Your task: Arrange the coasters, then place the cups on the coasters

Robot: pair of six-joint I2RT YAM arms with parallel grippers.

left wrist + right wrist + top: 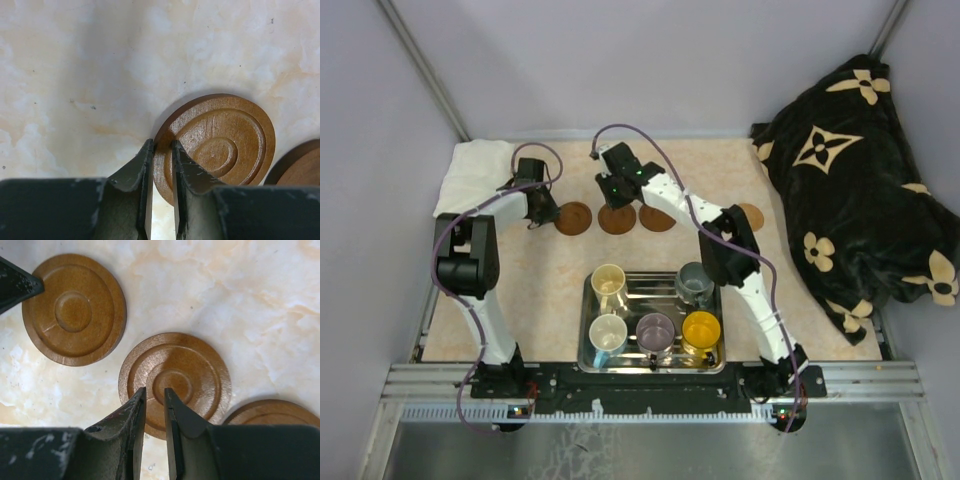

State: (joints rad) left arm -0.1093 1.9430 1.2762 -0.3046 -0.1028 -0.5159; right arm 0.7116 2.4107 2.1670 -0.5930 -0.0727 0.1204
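Note:
Three brown coasters lie in a row at the back of the table: left (573, 218), middle (617, 225) and right (657, 218). Another coaster (750, 213) peeks out behind the right arm. My left gripper (544, 213) (162, 145) is over the rim of the left coaster (220, 140), its jaws a narrow slit apart, one finger on the disc and one just off its edge. My right gripper (617, 200) (155, 390) is over the flat middle coaster (195, 370), its jaws also a narrow slit apart and holding nothing. The cups, cream (608, 282), grey-green (694, 283), white-and-blue (608, 333), mauve (655, 330) and yellow (701, 329), stand in the steel tray (650, 290).
A folded white cloth (475, 170) lies at the back left corner. A black cushion with tan flowers (860, 170) fills the right side. The tray sits between the two arm bases at the near edge, and grey walls close off the back.

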